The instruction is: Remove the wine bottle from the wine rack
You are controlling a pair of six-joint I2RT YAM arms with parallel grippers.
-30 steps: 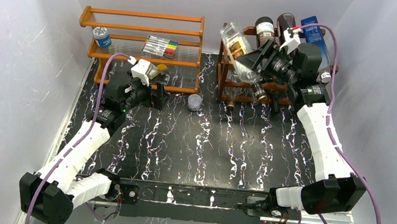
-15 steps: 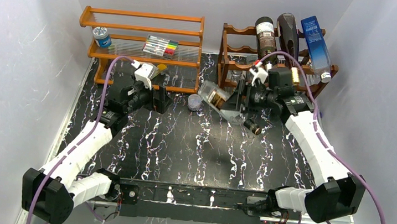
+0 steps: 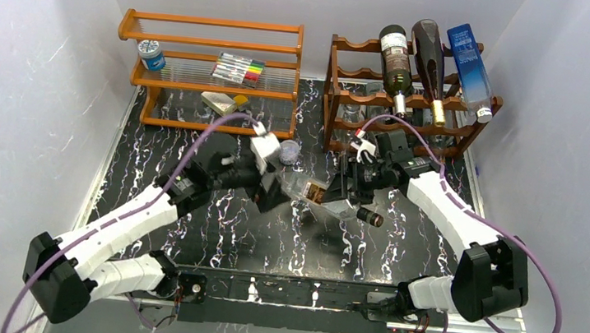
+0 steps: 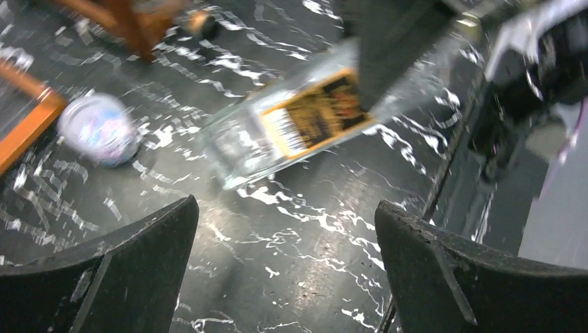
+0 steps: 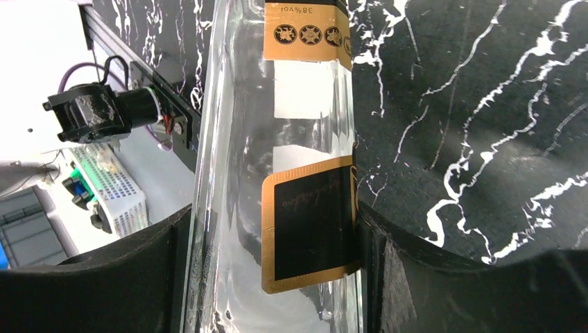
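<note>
Right gripper point(image 5: 277, 277) is clamping the clear wine bottle point(image 3: 328, 198), tilted low over the desk point(image 3: 267, 242), clear of the wine rack point(image 3: 335, 80). Left gripper point(image 4: 284, 208) is hovering open nearby. Removal looks nearly complete; next comes passing it to the left gripper.

In the right wrist view the clear bottle point(image 5: 277, 104) runs off the top and bottom edges, and the script on its black label point(image 5: 308, 229) is too faint to read. The left wrist view smears it with blur, a dark finger point(image 4: 395, 41) of the right gripper point(image 5: 274, 215) covering part of it. There the small jar point(image 4: 97, 128) is blurred, the wine rack point(image 4: 135, 17) is cut by the top edge, and the 2 fingers of the left gripper point(image 4: 284, 208) by the bottom edge.
</note>
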